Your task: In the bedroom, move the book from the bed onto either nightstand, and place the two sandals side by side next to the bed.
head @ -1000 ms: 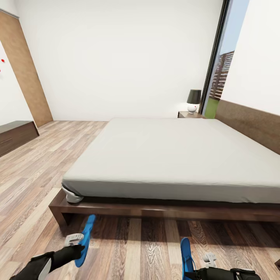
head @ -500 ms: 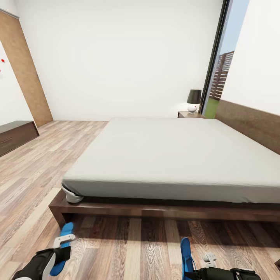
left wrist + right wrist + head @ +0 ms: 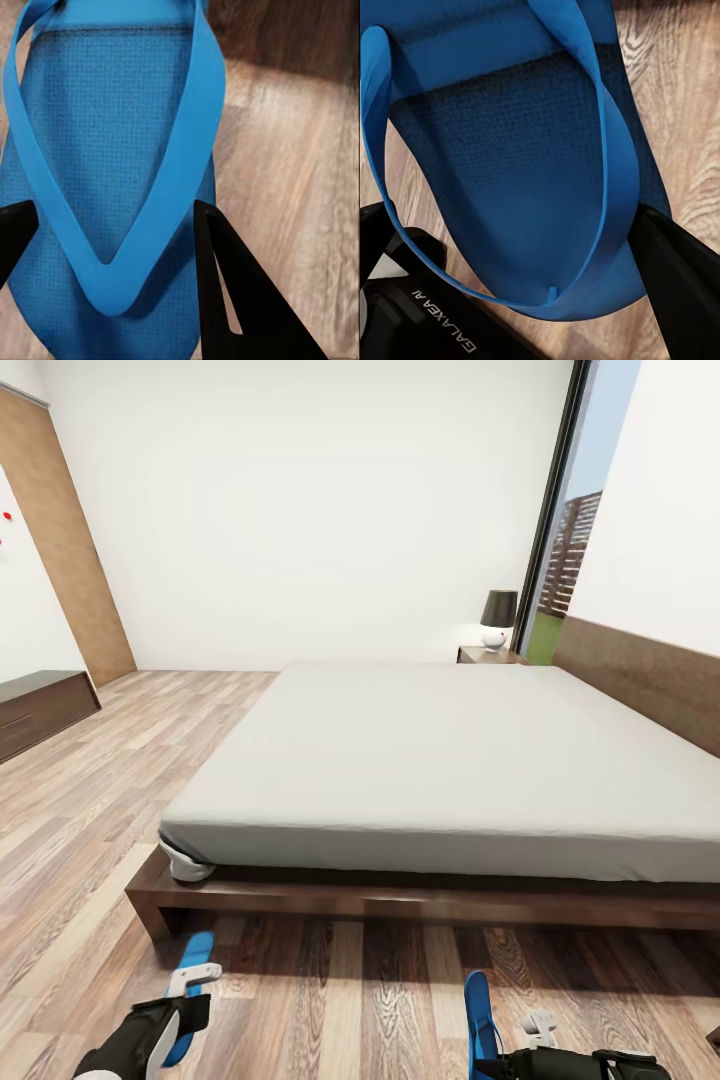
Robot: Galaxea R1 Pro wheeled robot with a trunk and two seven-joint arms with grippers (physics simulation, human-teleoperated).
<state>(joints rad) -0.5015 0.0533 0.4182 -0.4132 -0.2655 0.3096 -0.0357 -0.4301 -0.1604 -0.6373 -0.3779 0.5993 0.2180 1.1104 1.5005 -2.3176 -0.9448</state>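
Near the bed (image 3: pixel 420 770) foot, each arm's jaws grip a sandal (image 3: pixel 190 1000) (image 3: pixel 480 1020), long axes toward the bed, well apart.

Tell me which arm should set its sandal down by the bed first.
Left, probably. The left gripper holds its sandal low and roughly flat over the floor near the bed frame's corner. The right gripper holds the other sandal up on edge, so it would need turning first.
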